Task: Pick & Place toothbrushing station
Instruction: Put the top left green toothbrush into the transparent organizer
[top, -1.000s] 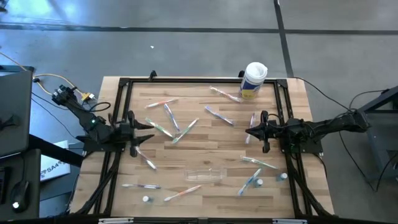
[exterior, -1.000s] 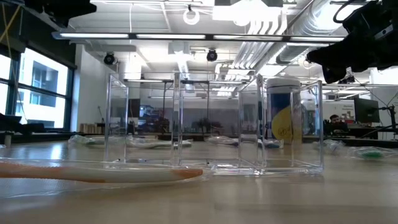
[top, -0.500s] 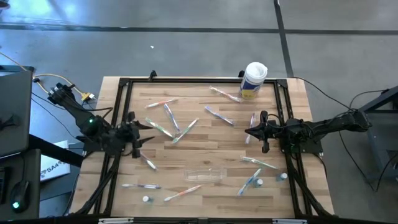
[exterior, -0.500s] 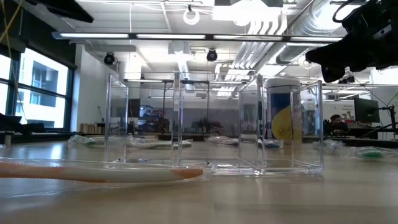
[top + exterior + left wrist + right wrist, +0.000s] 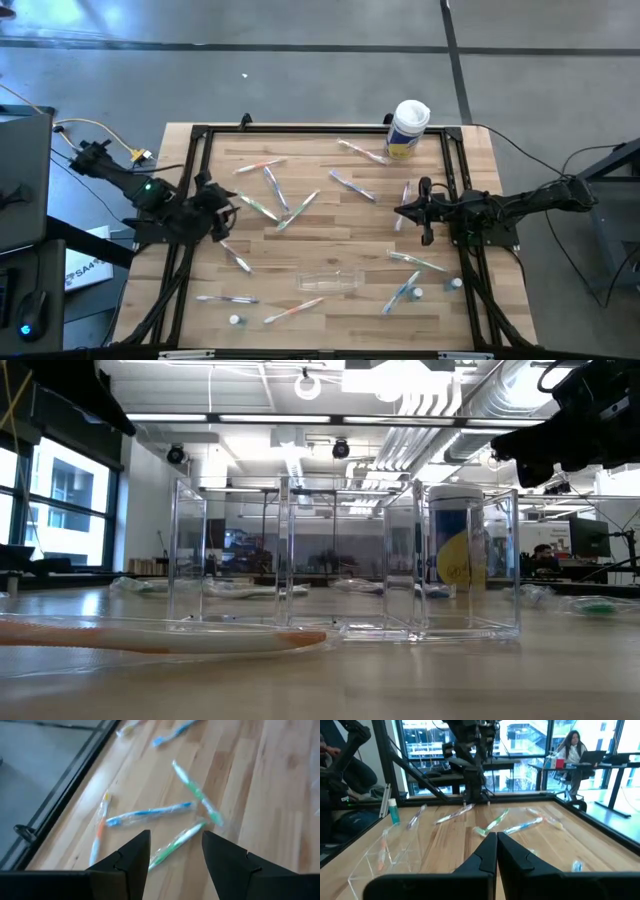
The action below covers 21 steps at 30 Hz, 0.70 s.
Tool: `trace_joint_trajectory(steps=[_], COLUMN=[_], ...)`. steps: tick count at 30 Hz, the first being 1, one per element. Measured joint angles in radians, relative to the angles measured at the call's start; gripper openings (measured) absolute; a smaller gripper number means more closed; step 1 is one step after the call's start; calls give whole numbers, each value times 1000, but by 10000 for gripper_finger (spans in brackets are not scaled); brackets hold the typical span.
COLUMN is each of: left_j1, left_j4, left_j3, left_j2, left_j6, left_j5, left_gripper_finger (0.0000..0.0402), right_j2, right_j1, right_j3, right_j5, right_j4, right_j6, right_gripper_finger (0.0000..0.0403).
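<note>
L gripper point(image 5: 222, 207) has swung since 1 s ago: arm base pulled back toward the left edge, head now angled at the toothbrushes in the left-centre cluster. Fingers point(image 5: 134, 854) apart, nothing between them; wrist view looks down on a green wrapped toothbrush point(image 5: 175, 843) just ahead of the tips, blue one point(image 5: 149, 813) beyond it. Judgement: lining up for a pick, no contact yet.

R gripper point(image 5: 408, 212) unchanged vs earlier frames, parked right of centre above the table point(image 5: 330, 250), fingers together, empty.

Task thing: clear plastic organiser point(image 5: 328, 281) sits near-centre of table, looks empty from above; low view shows its upright clear dividers point(image 5: 345, 555). Toothbrushes and small tubes point(image 5: 234, 320) lie scattered all over, none inside yet. White canister point(image 5: 408, 127) w/ yellow label at far edge, untouched.

Task barely started, prob first pick.
</note>
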Motion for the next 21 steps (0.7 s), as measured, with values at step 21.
trace_joint_trajectory(steps=[21], left_j1=[696], left_j4=[185], left_j3=[-1], left_j2=[359], left_j6=[602], left_j5=[613], left_gripper_finger=[177], right_j2=[0], right_j1=[0], right_j3=[0], right_j5=[-1], right_j4=[-4], right_j6=[-27], right_gripper_finger=[3])
